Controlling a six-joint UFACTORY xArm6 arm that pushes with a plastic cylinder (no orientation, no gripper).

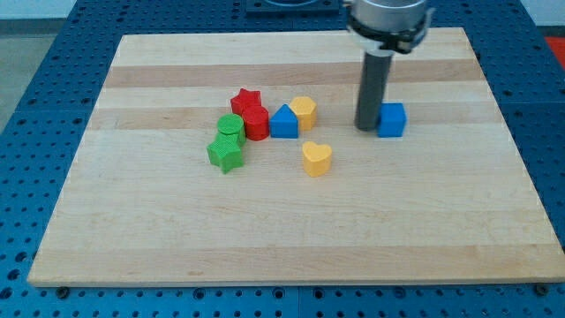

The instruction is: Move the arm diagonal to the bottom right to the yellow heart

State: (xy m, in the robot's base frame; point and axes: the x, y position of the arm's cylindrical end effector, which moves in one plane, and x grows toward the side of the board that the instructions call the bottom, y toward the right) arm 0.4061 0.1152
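The yellow heart [317, 158] lies near the board's middle. My tip [367, 128] rests on the board up and to the right of the heart, well apart from it. The tip stands right against the left side of a blue cube [392, 119]. To the heart's upper left is a cluster: a yellow pentagon-like block [303, 112], a blue triangular block [283, 123], a red star [246, 99], a red cylinder [256, 124], a green cylinder [231, 129] and a green star [225, 155].
The wooden board [291, 230] lies on a blue perforated table [26, 132]. The arm's grey body [388, 18] hangs over the board's top edge at the right.
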